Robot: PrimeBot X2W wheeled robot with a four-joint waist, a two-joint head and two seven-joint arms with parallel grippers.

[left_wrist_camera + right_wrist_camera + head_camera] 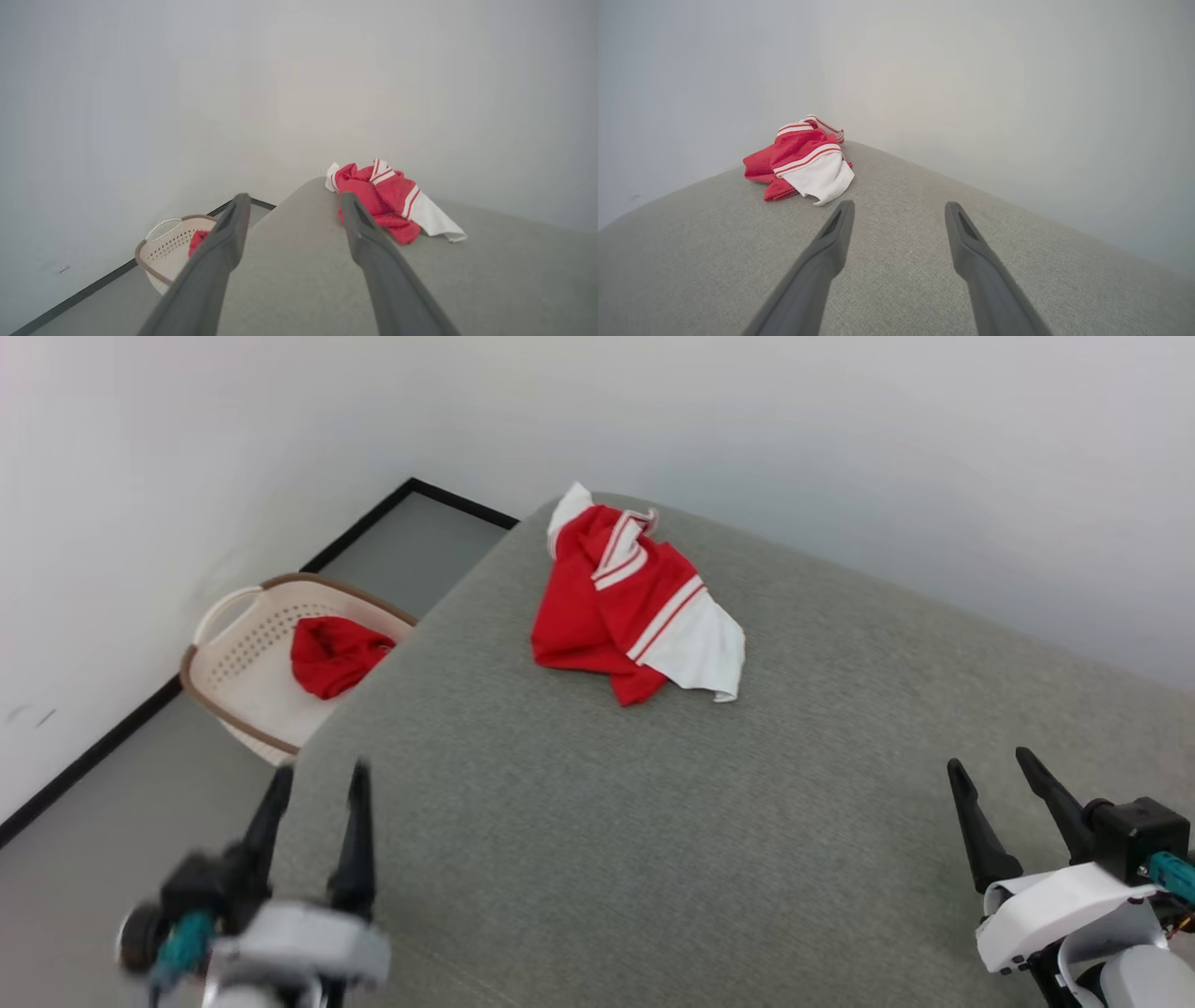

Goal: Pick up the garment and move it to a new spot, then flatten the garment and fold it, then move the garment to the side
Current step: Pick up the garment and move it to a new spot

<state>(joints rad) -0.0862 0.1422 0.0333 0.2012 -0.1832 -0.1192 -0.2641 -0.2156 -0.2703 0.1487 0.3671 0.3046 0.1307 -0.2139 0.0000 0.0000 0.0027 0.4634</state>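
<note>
The garment point(624, 607), a red jersey with white sleeve panels and striped trim, lies crumpled near the far corner of the grey cushioned surface point(653, 821). It also shows in the left wrist view point(390, 200) and the right wrist view point(801, 161). My left gripper point(319, 777) stands open at the surface's near left edge, far from the garment, with nothing between its fingers point(229, 233). My right gripper point(994, 763) is open at the near right, its fingers point(836, 233) empty above bare fabric.
A cream laundry basket point(245, 644) with a brown rim sits on the grey floor left of the surface, holding a plain red cloth point(336, 653). White walls close in behind and on the left. The surface's left edge drops to the floor.
</note>
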